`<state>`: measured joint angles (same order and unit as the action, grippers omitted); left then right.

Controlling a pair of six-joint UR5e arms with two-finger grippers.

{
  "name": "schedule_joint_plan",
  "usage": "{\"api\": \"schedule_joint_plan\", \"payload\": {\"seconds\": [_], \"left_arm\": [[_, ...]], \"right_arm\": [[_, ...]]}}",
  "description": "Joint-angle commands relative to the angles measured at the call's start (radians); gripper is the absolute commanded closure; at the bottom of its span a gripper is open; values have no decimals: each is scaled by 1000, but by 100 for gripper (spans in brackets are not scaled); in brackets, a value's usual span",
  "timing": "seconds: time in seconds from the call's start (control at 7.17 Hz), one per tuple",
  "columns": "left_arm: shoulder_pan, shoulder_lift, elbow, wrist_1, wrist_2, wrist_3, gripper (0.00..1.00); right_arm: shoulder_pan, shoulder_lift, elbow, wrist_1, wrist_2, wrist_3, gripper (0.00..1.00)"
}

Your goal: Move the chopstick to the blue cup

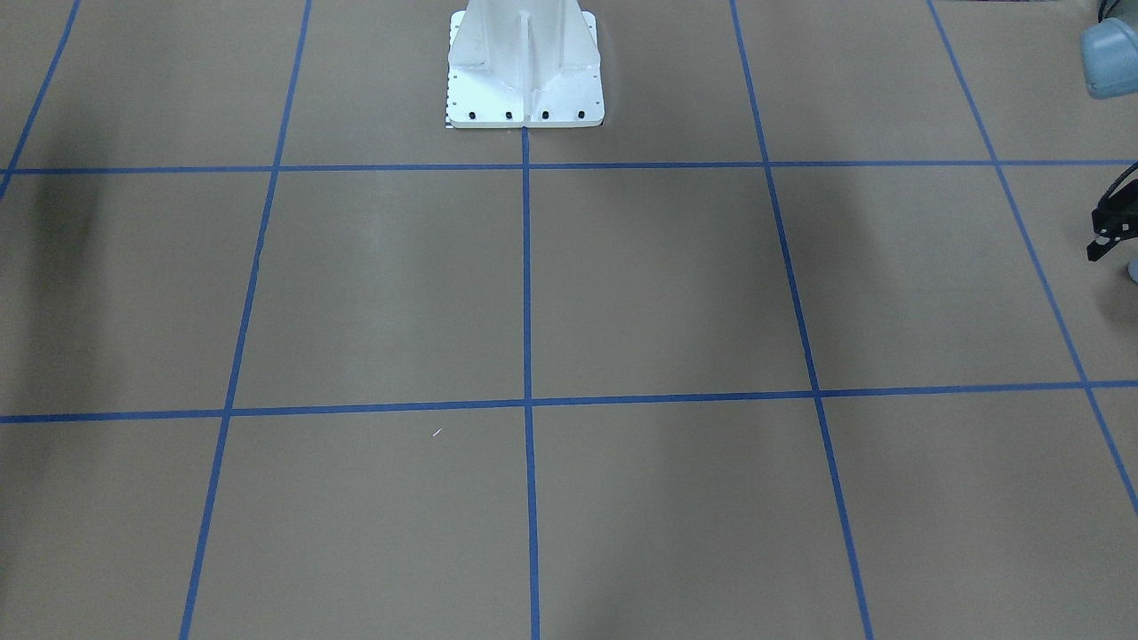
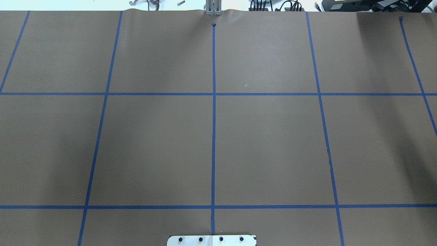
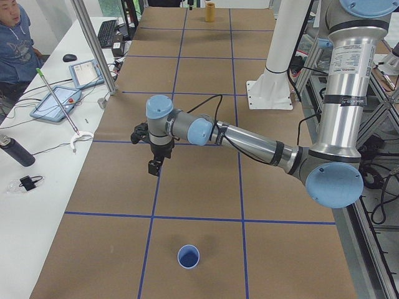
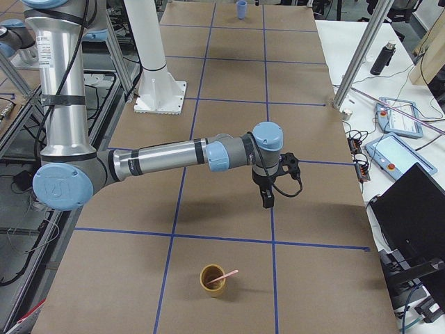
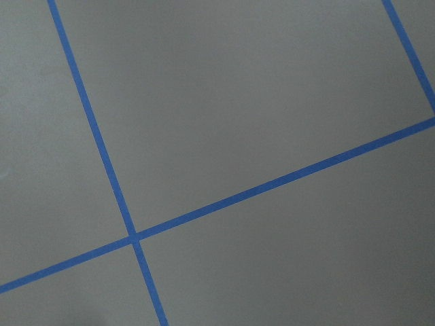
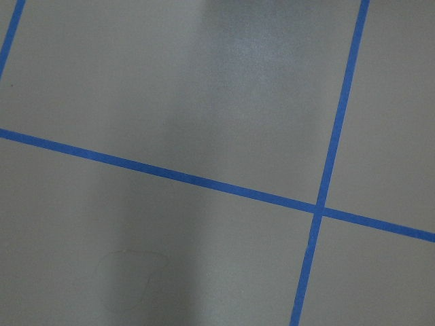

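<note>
A pale pink chopstick (image 4: 225,276) leans in a tan cup (image 4: 211,284) near the table's end on my right side. The blue cup (image 3: 188,256) stands upright and empty near the table's opposite end; it shows small in the exterior right view (image 4: 241,8). My left gripper (image 3: 153,167) points down over the table, well away from the blue cup. A black part of it shows at the front-facing view's right edge (image 1: 1109,224). My right gripper (image 4: 268,199) points down, apart from the tan cup. I cannot tell whether either is open or shut. Neither wrist view shows fingers.
The brown paper table (image 2: 153,147) has a blue tape grid. The white robot base (image 1: 524,71) stands at the table's back middle. An operator (image 3: 14,37) sits beside a side bench with tablets (image 3: 56,103) and a bottle (image 3: 15,149). The tan cup shows far off (image 3: 210,11).
</note>
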<state>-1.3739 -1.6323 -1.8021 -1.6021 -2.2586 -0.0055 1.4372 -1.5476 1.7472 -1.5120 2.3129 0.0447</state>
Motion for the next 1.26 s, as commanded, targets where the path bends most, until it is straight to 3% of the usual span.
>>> {"api": "schedule_joint_plan", "payload": {"seconds": [0.0,0.42,0.56,0.7,0.98,1.12], "left_arm": [[1,32,1,-45,-1,-24,2],[1,37,49,-42,-1,-18,2],[-13,37,114,-44,-1,112,2],[-102,13,218,-41,-7,236,2],[-207,-35,440,-44,-96,413,2],[-206,-34,498,-58,-149,356,2]], "right_arm": [[-1,1,-3,6,0,9,0],[-3,-8,8,22,17,0,0],[-4,-20,-9,86,20,-5,0],[-3,-40,-29,170,25,6,0],[-4,-38,-28,182,52,15,0],[-4,-38,-29,184,78,15,0]]}}
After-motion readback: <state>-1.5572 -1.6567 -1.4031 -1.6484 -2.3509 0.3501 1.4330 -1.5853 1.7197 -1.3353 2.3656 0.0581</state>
